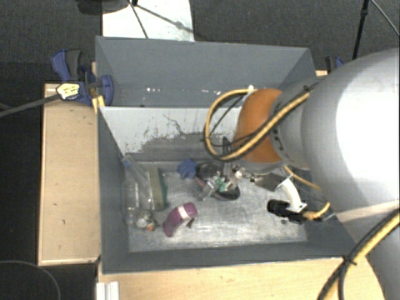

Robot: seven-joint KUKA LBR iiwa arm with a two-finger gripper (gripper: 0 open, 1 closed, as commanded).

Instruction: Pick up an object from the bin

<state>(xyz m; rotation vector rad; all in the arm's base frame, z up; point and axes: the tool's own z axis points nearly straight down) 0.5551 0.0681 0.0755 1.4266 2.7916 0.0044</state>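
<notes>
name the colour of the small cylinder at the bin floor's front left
The cylinder is purple; the camera view shows it.

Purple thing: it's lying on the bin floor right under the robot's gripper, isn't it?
Not quite. The purple thing does lie on the floor of the bin, but not under the gripper. It lies apart from it, toward the bin's front-left corner, beside the clear bottle. The camera view shows this.
</notes>
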